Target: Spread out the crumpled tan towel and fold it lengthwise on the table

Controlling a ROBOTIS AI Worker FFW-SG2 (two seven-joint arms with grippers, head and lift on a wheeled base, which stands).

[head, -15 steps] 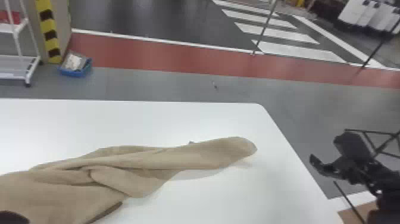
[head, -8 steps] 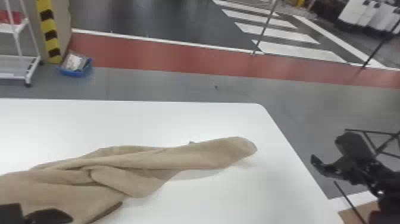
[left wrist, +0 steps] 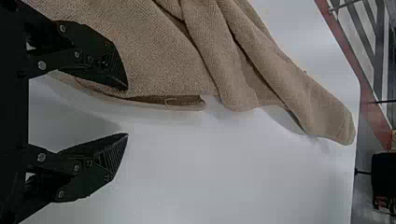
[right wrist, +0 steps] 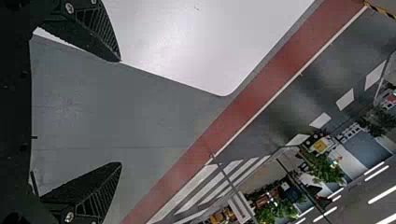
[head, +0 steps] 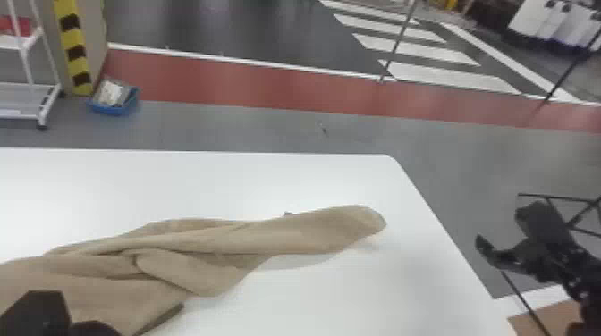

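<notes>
Left wrist view: left gripper (left wrist: 127,111), like right gripper (right wrist: 121,112), gapes empty; pinching too deep could bunch the tan towel (left wrist: 154,56)

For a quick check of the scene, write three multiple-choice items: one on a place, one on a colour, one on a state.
1. Where is the right gripper?
A) Over the towel
B) Beyond the table's right edge
C) Over the table's middle

2. What colour is the table?
A) White
B) Green
C) Black

3. How does the towel lie?
A) Folded into a neat square
B) Spread perfectly flat
C) Rumpled

1: B, the head view shows it past that edge.
2: A, the bare top around the towel is white.
3: C, loose, uneven creases run along it.
</notes>
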